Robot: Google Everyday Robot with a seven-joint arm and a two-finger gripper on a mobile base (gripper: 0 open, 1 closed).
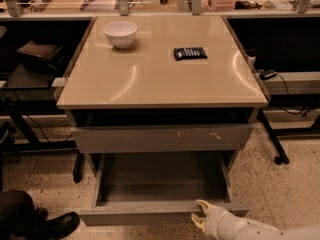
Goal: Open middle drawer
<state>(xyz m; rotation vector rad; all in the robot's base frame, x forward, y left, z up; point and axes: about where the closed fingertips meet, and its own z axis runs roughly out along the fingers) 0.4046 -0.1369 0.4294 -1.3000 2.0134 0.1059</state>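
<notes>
The middle drawer (140,218) is the low grey drawer of the cabinet. It stands pulled far out toward me, and its grey tray inside (162,181) shows bare. Its plain front runs along the bottom of the camera view. My gripper (200,214) comes in from the lower right on a pale arm and sits at the drawer's front edge, right of its middle, touching the front. Above the drawer is the taller grey front with white scuff marks (160,139), which is closed.
The tan cabinet top (160,79) holds a white bowl (120,34) at the back left and a dark flat object (190,53) at the back right. A person's dark shoe (55,225) is on the floor at the lower left. Dark shelving and cables flank both sides.
</notes>
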